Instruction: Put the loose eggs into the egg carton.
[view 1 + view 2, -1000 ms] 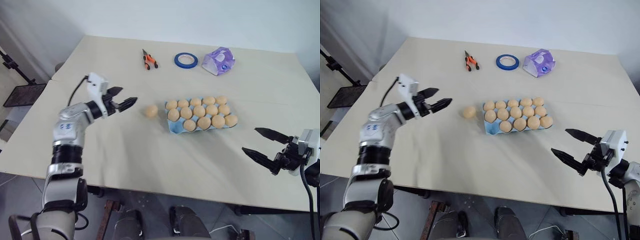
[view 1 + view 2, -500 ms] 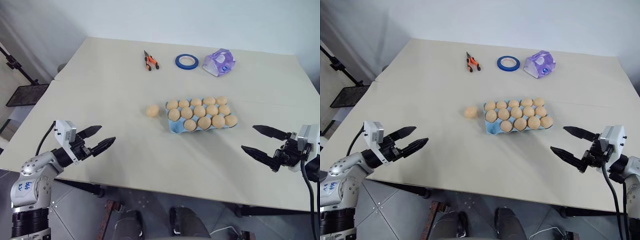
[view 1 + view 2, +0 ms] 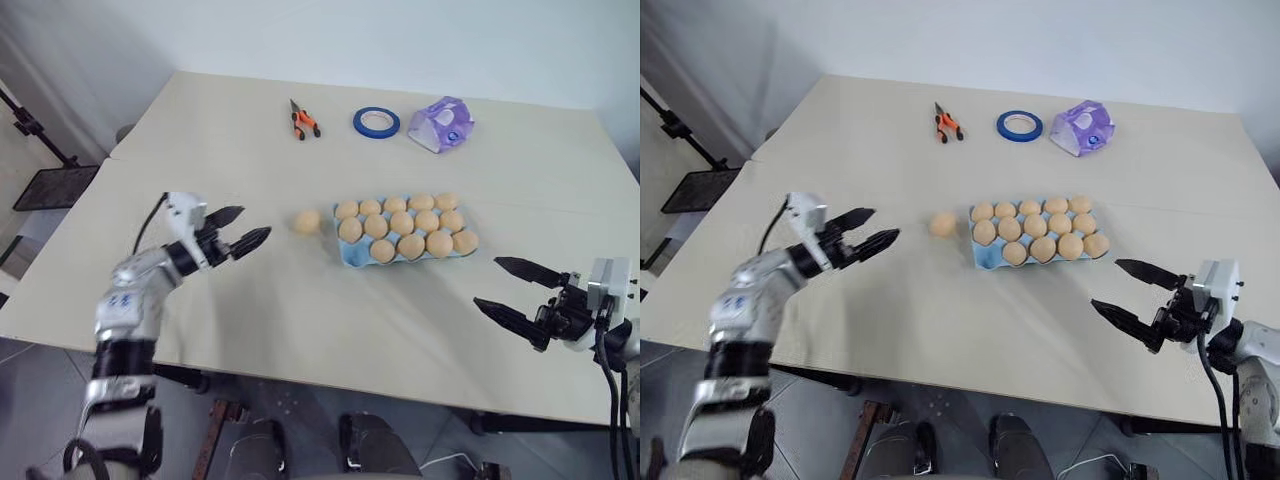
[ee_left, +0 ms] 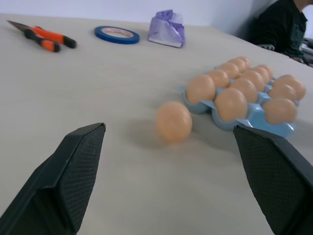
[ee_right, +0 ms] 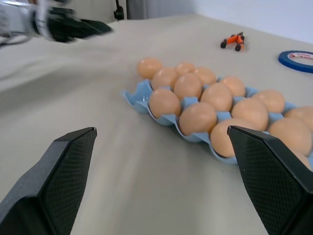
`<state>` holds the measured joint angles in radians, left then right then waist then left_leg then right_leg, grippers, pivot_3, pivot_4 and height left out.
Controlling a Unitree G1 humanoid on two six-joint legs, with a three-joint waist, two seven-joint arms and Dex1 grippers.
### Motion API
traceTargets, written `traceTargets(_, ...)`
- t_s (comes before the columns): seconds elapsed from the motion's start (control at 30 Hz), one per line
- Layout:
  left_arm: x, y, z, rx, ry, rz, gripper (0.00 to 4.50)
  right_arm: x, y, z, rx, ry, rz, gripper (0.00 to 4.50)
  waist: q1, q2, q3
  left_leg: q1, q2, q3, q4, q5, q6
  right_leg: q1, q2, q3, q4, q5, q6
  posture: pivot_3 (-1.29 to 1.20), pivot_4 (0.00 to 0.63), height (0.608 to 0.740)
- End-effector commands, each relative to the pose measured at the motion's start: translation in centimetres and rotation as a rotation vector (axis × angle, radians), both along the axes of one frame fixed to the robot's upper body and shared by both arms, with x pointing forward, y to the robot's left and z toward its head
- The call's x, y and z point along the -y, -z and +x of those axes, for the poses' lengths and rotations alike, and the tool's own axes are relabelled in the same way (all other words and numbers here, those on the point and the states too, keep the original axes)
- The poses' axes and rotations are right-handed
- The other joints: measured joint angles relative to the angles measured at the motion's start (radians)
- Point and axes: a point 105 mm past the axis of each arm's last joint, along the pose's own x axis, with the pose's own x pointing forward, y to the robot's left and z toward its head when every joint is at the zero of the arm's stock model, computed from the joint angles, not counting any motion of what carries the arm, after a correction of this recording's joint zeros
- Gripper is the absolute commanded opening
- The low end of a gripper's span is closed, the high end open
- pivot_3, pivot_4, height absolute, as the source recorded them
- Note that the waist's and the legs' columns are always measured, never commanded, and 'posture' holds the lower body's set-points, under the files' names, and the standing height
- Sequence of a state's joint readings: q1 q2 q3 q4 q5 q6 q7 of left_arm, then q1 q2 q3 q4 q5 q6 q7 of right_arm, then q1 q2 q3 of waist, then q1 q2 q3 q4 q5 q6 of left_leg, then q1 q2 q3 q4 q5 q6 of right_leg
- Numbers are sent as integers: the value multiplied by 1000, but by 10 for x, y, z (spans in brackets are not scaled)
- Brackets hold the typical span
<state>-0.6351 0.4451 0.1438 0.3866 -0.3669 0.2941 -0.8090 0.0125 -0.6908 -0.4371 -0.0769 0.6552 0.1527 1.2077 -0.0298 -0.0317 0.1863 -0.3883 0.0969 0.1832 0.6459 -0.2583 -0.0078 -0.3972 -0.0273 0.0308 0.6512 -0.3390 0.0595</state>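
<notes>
Left gripper (image 3: 240, 228): fingers spread apart, empty, above the table (image 3: 200, 130), pointing toward the loose egg (image 3: 307, 221). One loose egg lies on the table, just left of the egg carton (image 3: 352, 251), apart from the gripper. The blue carton sits mid-table, its cells holding eggs in rows, one near-left cell vacant. At the far side, left to right: orange-handled pliers (image 3: 301, 118), blue tape roll (image 3: 376, 122), purple packet (image 3: 440, 123). Right gripper (image 3: 510, 291): fingers wide, empty, near edge, right of the carton.
</notes>
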Motion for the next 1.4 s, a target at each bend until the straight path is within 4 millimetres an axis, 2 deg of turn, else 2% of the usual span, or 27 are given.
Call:
traceTargets(0.03, 13, -1, 16, 15, 32, 60, 4467, -6, -11, -3, 75, 5, 23, 4500, -3, 0, 0, 0, 0, 0, 0, 0, 0, 0, 0, 0, 0, 0, 0, 0, 150, 740)
traceTargets(0.23, 41, 5, 38, -23, 102, 119, 4467, -10, -9, -4, 92, 35, 53, 4500, -3, 0, 0, -1, 0, 1, 0, -1, -2, -2, 2, 0, -1, 0, 1, 0, 150, 740)
traceTargets(0.47, 56, 13, 51, -54, 76, 157, 4467, -13, -5, -6, 91, 68, 64, 4500, -1, 0, 0, -12, -1, 4, 2, 0, -2, -15, 2, 2, 3, 0, 1, 0, 150, 740)
traceTargets(0.63, 63, 20, 57, -104, 31, 191, 4467, -10, -2, -4, 86, 85, 60, 4500, -2, 0, 0, -14, -3, 3, 3, 0, -2, -17, 2, 2, 3, 0, 1, 0, 150, 740)
traceTargets(0.77, 68, 21, 59, -107, 25, 193, 3532, -8, -2, -3, 84, 95, 53, 4500, -1, 0, 0, -14, -3, 3, 3, 0, -2, -17, 2, 2, 3, 0, 1, 0, 150, 740)
traceTargets(0.93, 69, 20, 59, -108, 23, 183, 1931, -6, -3, -3, 81, 99, 45, 4500, -1, 0, 0, -14, -3, 3, 3, 0, -2, -17, 2, 1, 3, 0, 1, 0, 150, 740)
traceTargets(1.03, 68, 12, 61, -82, 25, 181, 1583, -5, -3, -4, 80, 104, 41, 4500, -1, 0, 0, -14, -3, 3, 4, 0, -3, -17, 2, 1, 4, 0, 1, 0, 150, 740)
traceTargets(1.1, 72, -5, 60, -33, 65, 168, 1554, -4, -4, -4, 81, 107, 39, 4500, -1, 0, 0, -14, -3, 3, 4, 0, -3, -17, 2, 1, 5, 0, 1, 0, 150, 740)
traceTargets(1.2, 87, -34, 53, 25, 193, 138, 1530, -3, -6, -5, 84, 112, 38, 4500, 0, -1, 0, -14, -4, 4, 4, 1, -3, -17, 2, 0, 5, 0, 1, 0, 150, 740)
traceTargets(1.3, 110, -65, 40, 84, 366, 127, 1530, -3, -6, -4, 87, 116, 36, 4500, 1, -1, 0, -14, -5, 4, 4, 1, -2, -17, 4, -2, 5, 0, 1, 0, 150, 740)
traceTargets(1.4, 134, -81, 31, 126, 469, 140, 1530, -4, -6, -3, 89, 115, 37, 4500, 1, -1, 0, -15, -6, 4, 3, 1, -2, -17, 6, -2, 5, -1, 2, 0, 150, 740)
